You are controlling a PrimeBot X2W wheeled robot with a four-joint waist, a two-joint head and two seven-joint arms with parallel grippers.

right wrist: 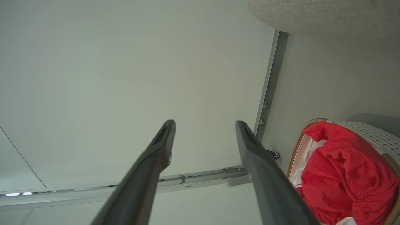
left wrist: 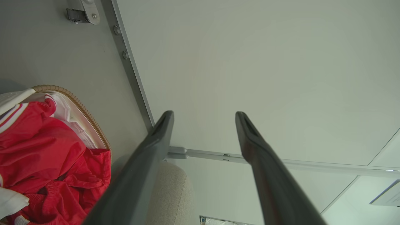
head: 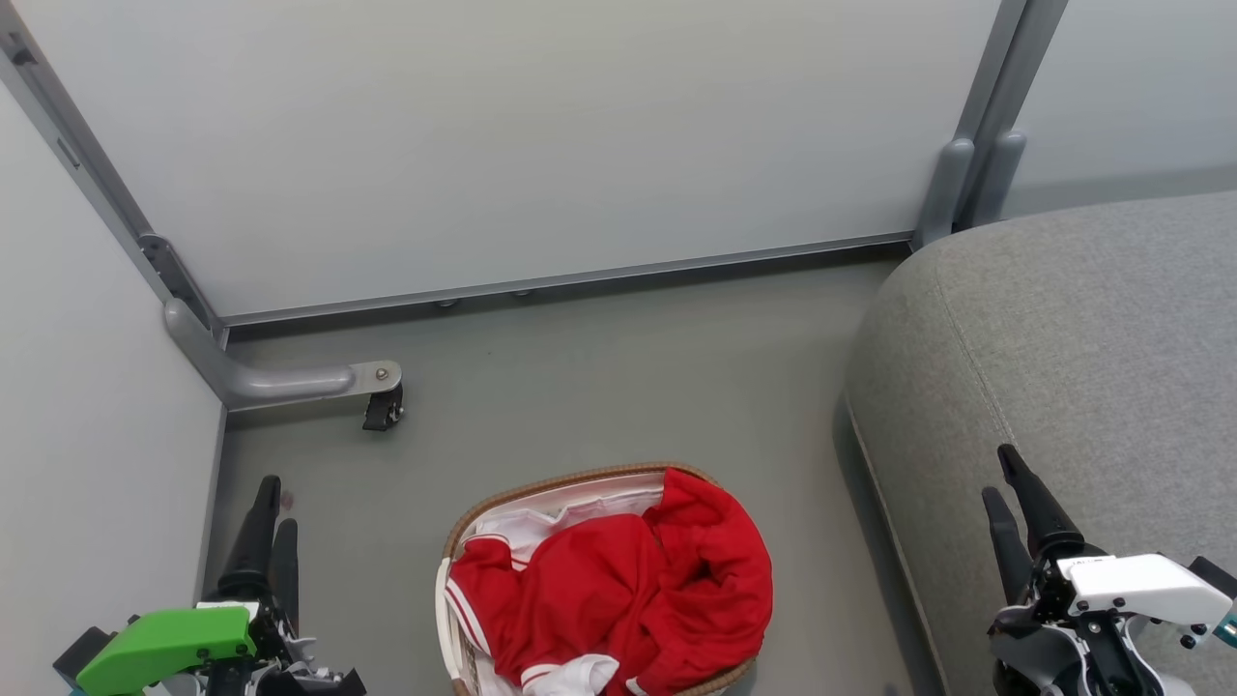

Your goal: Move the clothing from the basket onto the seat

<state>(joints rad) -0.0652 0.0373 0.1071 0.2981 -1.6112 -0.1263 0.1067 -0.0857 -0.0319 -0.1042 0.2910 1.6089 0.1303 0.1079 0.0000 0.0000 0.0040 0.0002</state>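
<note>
The red clothing (head: 618, 590) with white striped trim lies bunched in the oval basket (head: 541, 486) on the floor, spilling over its right rim. To the right stands the grey seat (head: 1092, 348). My left gripper (head: 277, 503) hangs left of the basket, open and empty. My right gripper (head: 997, 472) hovers over the seat's front edge, also open and empty. The left wrist view shows the left gripper (left wrist: 204, 114) with its fingers apart, the clothing (left wrist: 47, 147) and basket rim (left wrist: 81, 107) at its left. The right wrist view shows the right gripper (right wrist: 204, 122) and the clothing (right wrist: 340, 175) at the lower right.
Pale partition walls (head: 541, 135) close off the back and left. A grey metal frame foot with a black caster (head: 384, 406) juts out from the left corner. Grey floor (head: 599, 377) lies between the basket, wall and seat.
</note>
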